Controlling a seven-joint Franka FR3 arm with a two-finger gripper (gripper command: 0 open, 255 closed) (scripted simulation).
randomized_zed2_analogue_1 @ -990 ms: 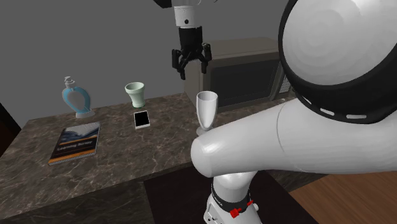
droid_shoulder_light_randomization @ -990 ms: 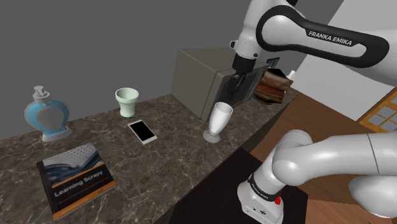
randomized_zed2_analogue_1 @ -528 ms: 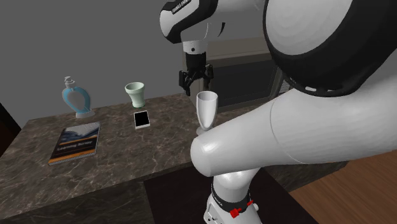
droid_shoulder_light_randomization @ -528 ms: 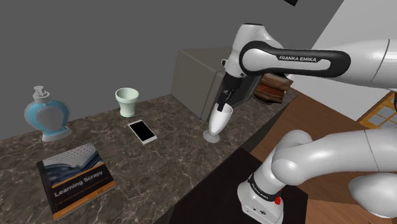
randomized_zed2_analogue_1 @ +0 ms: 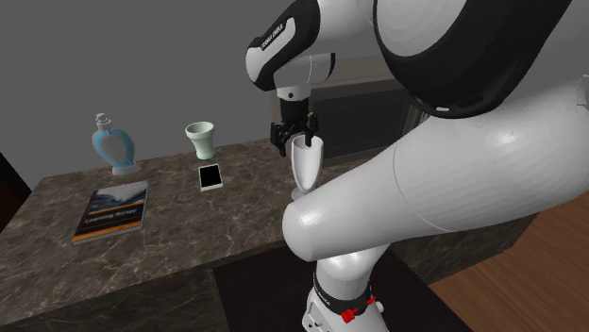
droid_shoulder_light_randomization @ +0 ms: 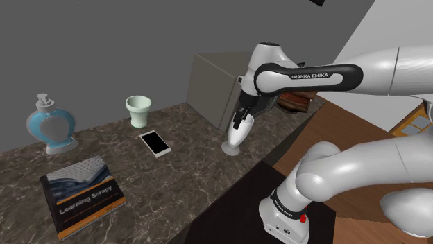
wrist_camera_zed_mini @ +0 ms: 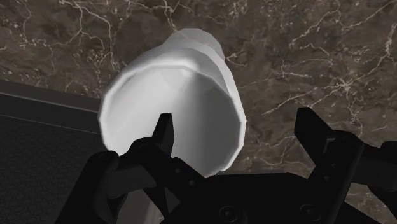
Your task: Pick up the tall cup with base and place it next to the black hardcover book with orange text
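The tall white cup with a base point(droid_shoulder_light_randomization: 234, 137) point(randomized_zed2_analogue_1: 304, 168) stands upright on the dark marble counter point(droid_shoulder_light_randomization: 173, 180), near its edge. My black gripper point(droid_shoulder_light_randomization: 241, 119) point(randomized_zed2_analogue_1: 296, 141) is open and sits down at the cup's rim. In the wrist view the gripper point(wrist_camera_zed_mini: 238, 127) straddles one side of the cup point(wrist_camera_zed_mini: 191, 83): one finger point(wrist_camera_zed_mini: 164, 137) is over the cup's mouth and the other point(wrist_camera_zed_mini: 313, 137) is outside it. Neither finger touches the cup. The dark book with orange text point(droid_shoulder_light_randomization: 83, 195) point(randomized_zed2_analogue_1: 113, 209) lies flat at the counter's far end.
Between cup and book lie a phone point(droid_shoulder_light_randomization: 155, 143) point(randomized_zed2_analogue_1: 210, 176) and a pale green cup point(droid_shoulder_light_randomization: 138, 109) point(randomized_zed2_analogue_1: 200, 140); a blue soap bottle point(droid_shoulder_light_randomization: 50, 126) point(randomized_zed2_analogue_1: 111, 146) stands behind the book. A grey box-shaped appliance point(droid_shoulder_light_randomization: 215, 83) point(randomized_zed2_analogue_1: 363, 108) stands just behind the tall cup.
The gripper has come down from well above the tall cup to its rim, staying open. The cup and the other things have not moved.
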